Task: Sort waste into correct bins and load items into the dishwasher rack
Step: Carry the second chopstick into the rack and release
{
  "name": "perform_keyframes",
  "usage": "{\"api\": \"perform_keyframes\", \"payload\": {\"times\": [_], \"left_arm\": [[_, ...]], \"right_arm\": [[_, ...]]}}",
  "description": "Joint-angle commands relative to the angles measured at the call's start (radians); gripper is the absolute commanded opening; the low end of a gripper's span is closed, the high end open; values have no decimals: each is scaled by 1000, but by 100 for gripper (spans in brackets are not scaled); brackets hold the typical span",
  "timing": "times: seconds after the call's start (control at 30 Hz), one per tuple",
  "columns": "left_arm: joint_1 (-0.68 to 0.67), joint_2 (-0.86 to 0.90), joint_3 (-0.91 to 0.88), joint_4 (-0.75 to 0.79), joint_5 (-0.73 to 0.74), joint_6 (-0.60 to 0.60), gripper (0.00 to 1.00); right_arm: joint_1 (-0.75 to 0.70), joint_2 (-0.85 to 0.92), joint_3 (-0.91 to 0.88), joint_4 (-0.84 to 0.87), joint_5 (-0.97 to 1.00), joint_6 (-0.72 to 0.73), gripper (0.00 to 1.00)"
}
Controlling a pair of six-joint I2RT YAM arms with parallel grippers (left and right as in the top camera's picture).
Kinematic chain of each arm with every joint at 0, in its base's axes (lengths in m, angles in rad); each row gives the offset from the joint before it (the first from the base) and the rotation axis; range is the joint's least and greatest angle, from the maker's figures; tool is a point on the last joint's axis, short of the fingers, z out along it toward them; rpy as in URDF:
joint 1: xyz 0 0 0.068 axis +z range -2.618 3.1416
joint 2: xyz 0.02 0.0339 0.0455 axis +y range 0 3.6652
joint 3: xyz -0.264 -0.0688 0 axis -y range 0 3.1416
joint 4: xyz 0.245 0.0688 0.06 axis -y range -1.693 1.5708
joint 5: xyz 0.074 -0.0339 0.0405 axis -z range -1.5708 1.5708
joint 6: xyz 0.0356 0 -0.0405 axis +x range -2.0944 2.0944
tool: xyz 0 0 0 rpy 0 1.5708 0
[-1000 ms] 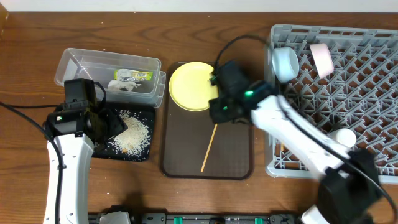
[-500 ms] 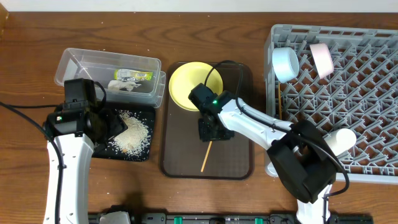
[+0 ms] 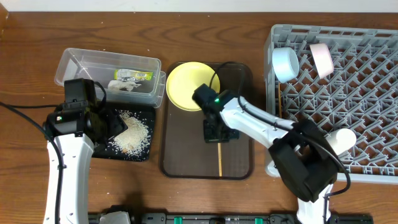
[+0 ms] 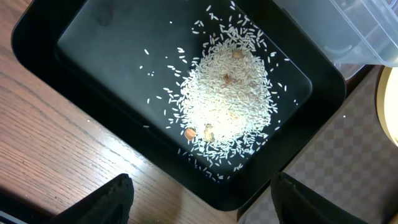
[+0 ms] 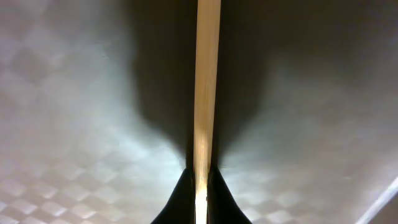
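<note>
Grip of the closed right fingers [image 5: 179, 202] near the middle of the chopstick [image 3: 219, 160], over the brown tray [image 3: 183, 149], should be firm and the stick lifted level before being carried to the rack [image 3: 348, 106]; the left fingers [image 4: 115, 202] are spread open.

The right gripper [image 5: 200, 186] points straight down, fingers pinched onto a thin wooden chopstick [image 5: 207, 74]. The left gripper [image 4: 205, 208] hangs face-down, fingers spread wide apart.
</note>
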Motion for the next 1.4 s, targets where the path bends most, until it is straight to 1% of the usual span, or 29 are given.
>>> {"api": "perform_keyframes", "payload": {"times": [0.0,0.23,0.33,0.43,0.67,0.8,0.93,0.97,1.0,1.03,1.07,1.1,1.13,1.2,1.37], "left_arm": [[5,-2,-3,-6,-5,-6,74],[5,-2,-3,-5,-5,-6,74],[5,-2,-3,-5,-5,-6,74],[5,-2,-3,-5,-5,-6,74],[5,-2,-3,-5,-5,-6,74],[5,-2,-3,-5,-5,-6,74],[5,-2,-3,-6,-5,-6,74],[5,-2,-3,-6,-5,-6,74],[5,-2,-3,-6,-5,-6,74],[5,-2,-3,-6,-5,-6,74],[5,-2,-3,-6,-5,-6,74],[5,-2,-3,-6,-5,-6,74],[5,-2,-3,-6,-5,-6,74],[5,-2,-3,-6,-5,-6,74],[5,-2,-3,-6,-5,-6,74]], "right_arm": [[-74,-106,12,-11,18,-75,1],[-234,-377,12,-17,18,-311,1],[-308,-464,12,-31,21,-406,1],[-390,-516,12,-68,22,-449,1],[-554,-488,7,-183,21,-514,1],[-586,-431,2,-204,20,-532,1],[-587,-368,2,-203,21,-532,4],[-586,-356,2,-202,20,-532,5],[-586,-346,2,-200,20,-532,9],[-586,-340,2,-199,21,-531,15],[-586,-336,2,-198,21,-531,25],[-586,-336,2,-196,21,-531,31],[-586,-338,3,-195,21,-531,34],[-586,-348,8,-189,21,-531,38],[-586,-388,72,-187,-21,-531,39]]}}
